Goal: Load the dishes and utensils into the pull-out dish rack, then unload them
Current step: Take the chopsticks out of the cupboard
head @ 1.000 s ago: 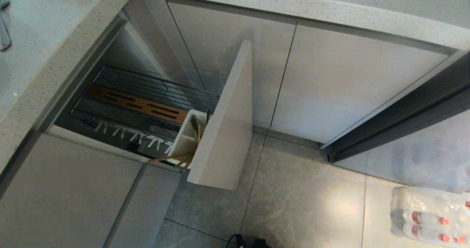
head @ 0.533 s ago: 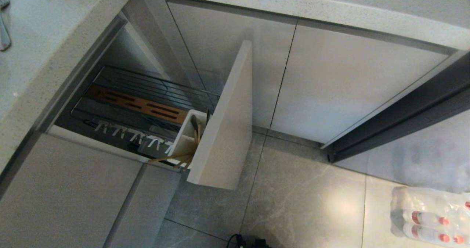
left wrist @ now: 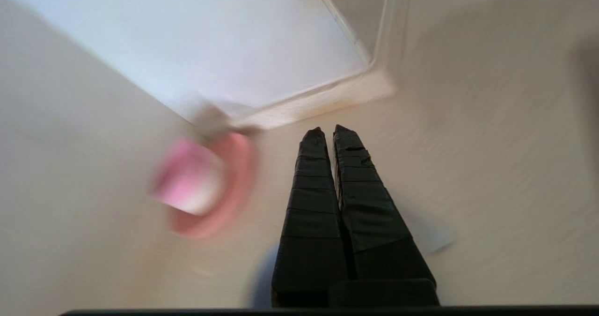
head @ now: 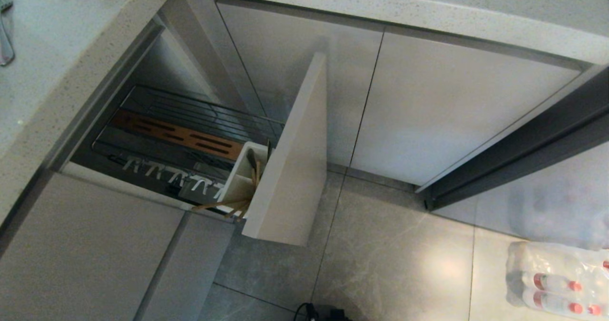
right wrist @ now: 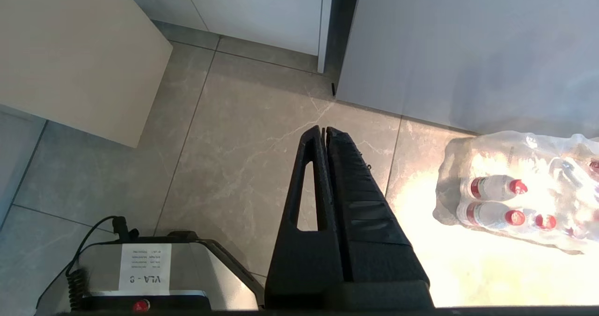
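While the pull-out dish rack (head: 190, 135) is standing drawn out of the cabinet, its beige front panel (head: 290, 169) is jutting over the tiled floor (head: 380, 264) and its wire basket is carrying no dishes. Wooden chopsticks (head: 228, 204) are leaning in the white utensil caddy (head: 240, 176), their ends poking over its near edge. A silver fork (head: 5, 31) is lying on the desk (head: 43, 64) at the far left edge of the head view; a round pink plate is showing in the left wrist view.

The left hand (left wrist: 327, 133) is working outside the head view, clenched with its black fingers (left wrist: 311, 189) pressed together and nothing between them, hovering over a pale surface near the blurred pink plate. The right hand (right wrist: 324, 131) is hanging parked over the floor, clenched and empty, beside a wrapped pack of water bottles (right wrist: 510, 199).

Judging by this, either the fork is waiting to be loaded or it is already unloaded and the chopsticks are due out next. Either way, the next move is calling for the left hand to release, settle over a thin utensil and pinch it cleanly.
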Tool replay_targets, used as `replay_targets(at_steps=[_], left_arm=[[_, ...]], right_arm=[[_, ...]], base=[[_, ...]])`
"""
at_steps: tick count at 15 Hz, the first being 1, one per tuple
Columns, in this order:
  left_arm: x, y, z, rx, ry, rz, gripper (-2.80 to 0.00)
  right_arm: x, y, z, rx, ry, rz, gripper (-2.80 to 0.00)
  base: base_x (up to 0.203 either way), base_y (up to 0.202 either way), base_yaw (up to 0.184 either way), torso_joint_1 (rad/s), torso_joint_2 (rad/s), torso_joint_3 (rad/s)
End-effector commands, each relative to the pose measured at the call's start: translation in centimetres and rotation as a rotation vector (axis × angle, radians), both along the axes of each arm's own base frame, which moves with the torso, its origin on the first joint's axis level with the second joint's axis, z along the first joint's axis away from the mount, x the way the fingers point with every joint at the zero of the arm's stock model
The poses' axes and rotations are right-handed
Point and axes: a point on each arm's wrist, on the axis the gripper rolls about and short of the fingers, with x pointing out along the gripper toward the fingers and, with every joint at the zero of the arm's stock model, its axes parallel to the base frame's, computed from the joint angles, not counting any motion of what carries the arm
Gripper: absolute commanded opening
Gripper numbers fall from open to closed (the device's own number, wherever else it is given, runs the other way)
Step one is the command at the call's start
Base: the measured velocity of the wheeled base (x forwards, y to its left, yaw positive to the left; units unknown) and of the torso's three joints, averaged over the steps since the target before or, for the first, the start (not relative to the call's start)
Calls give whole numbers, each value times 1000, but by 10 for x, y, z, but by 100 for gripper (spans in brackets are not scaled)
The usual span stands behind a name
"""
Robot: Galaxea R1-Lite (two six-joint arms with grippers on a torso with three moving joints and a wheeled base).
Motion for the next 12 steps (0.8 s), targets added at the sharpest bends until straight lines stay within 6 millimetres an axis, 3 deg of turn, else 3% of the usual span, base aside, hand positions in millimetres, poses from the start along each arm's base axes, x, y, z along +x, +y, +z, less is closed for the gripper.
replay_targets(at_steps=[1, 7, 12], left_arm=[[-8, -17, 8, -76, -3, -50, -280], [-9, -50, 11, -535, 134, -356, -280], [12, -73, 5, -797, 334, -613, -280]], right_arm=[[0, 0, 0, 0, 1, 0, -280], [0, 0, 0, 0, 1, 0, -280], [0, 0, 0, 0, 0, 0, -280]], base=[[0, 0, 0, 0, 0, 0], [0, 0, 0, 0, 0, 0], [0, 0, 0, 0, 0, 0]])
